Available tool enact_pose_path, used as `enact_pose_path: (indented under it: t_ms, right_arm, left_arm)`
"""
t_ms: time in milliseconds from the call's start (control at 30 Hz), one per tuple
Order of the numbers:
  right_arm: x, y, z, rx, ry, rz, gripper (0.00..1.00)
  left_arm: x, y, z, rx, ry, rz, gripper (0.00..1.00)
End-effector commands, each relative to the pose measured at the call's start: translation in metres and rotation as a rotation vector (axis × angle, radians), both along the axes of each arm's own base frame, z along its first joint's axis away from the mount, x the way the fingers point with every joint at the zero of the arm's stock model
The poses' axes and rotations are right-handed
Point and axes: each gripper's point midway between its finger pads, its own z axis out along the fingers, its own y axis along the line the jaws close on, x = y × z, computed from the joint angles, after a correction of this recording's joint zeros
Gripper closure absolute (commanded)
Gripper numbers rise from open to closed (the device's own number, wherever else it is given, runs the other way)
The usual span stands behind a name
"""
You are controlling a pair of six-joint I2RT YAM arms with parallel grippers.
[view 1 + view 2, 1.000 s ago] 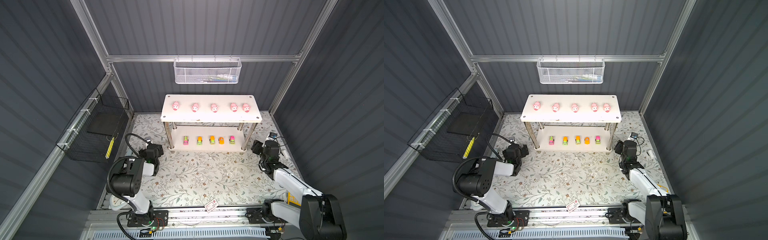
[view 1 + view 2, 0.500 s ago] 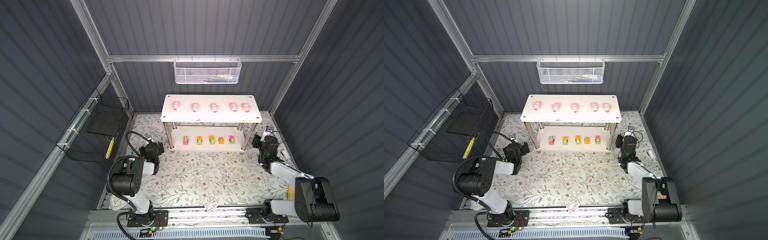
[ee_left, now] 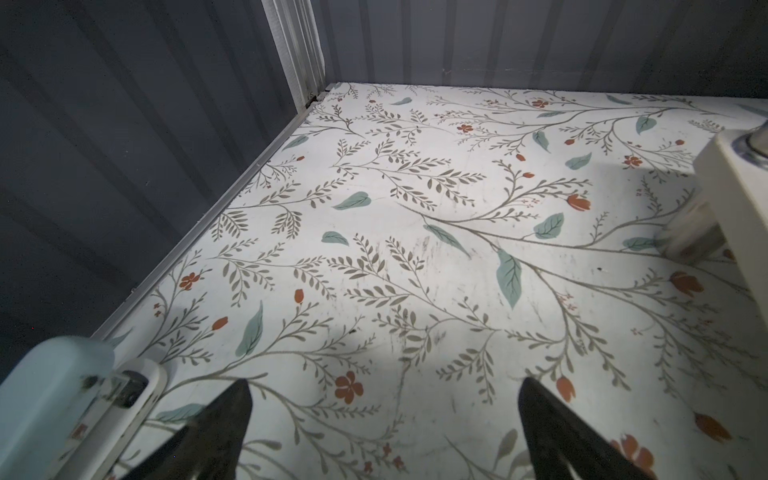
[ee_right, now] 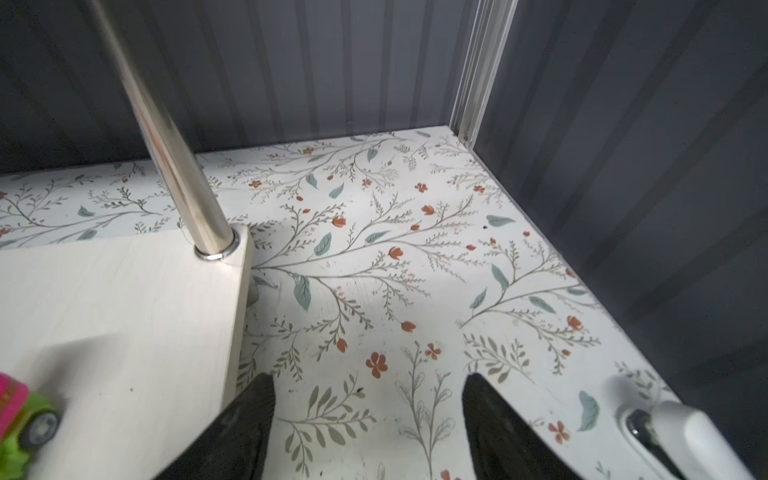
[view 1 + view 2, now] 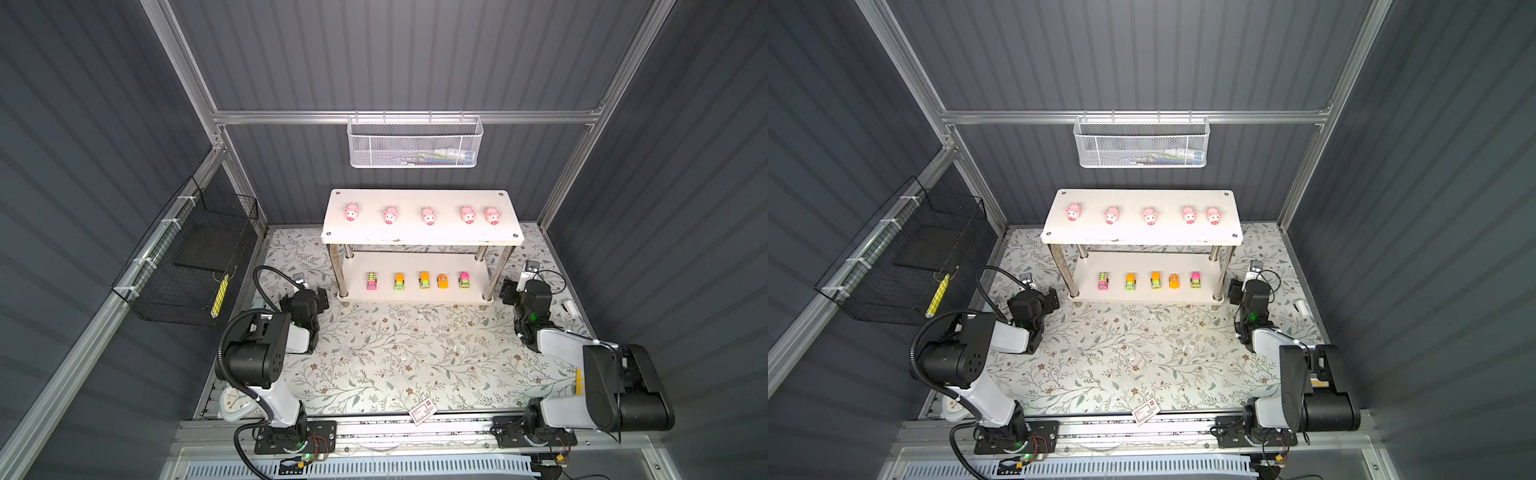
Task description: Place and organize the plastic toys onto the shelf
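Note:
The shelf (image 5: 415,235) (image 5: 1142,235) stands at the back of the floral mat in both top views. Several pink pigs (image 5: 428,216) sit in a row on its top board. Several small cars (image 5: 424,279) line the lower board. My left gripper (image 5: 322,296) (image 3: 384,399) rests low by the shelf's left end, open and empty over the mat. My right gripper (image 5: 508,291) (image 4: 368,395) sits by the shelf's right end, open with nothing between its fingers. The right wrist view shows the lower board (image 4: 124,311), a metal post (image 4: 166,137) and a pink-and-green car (image 4: 20,415).
A white mesh basket (image 5: 415,143) hangs on the back wall. A black wire basket (image 5: 187,262) hangs on the left wall. A red-and-white card (image 5: 422,412) lies at the mat's front edge. A small white object (image 5: 569,307) (image 4: 673,432) lies near the right wall.
The right arm has folded back toward its base while its gripper stays beside the shelf's right end, jaws a little wider. The left arm has not moved.

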Motion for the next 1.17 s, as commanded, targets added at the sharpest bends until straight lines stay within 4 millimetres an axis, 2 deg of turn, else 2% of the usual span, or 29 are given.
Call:
enact_pose_path:
  t_ms: [0,233,300,433,1133]
  right_arm:
    - [0.001,-0.001,0.014,-0.002,-0.077,0.005,0.23]
    - [-0.005,-0.007,0.010,0.033,-0.167,0.008,0.13]
    - [-0.006,-0.006,0.004,0.051,-0.110,0.009,0.09]
    - [-0.006,-0.007,0.006,0.048,-0.128,0.006,0.01]
    - [-0.006,-0.007,0.007,0.044,-0.142,0.007,0.01]
  left_arm:
    - [0.000,0.001,0.002,0.008,-0.013,-0.006,0.00]
    - [0.001,0.001,0.003,0.009,-0.016,-0.006,0.00]
    - [0.000,0.001,0.003,0.010,-0.015,-0.005,0.00]
    - [0.000,0.001,0.003,0.010,-0.015,-0.005,0.00]
    - [0.002,0.000,0.002,0.011,-0.011,-0.010,0.00]
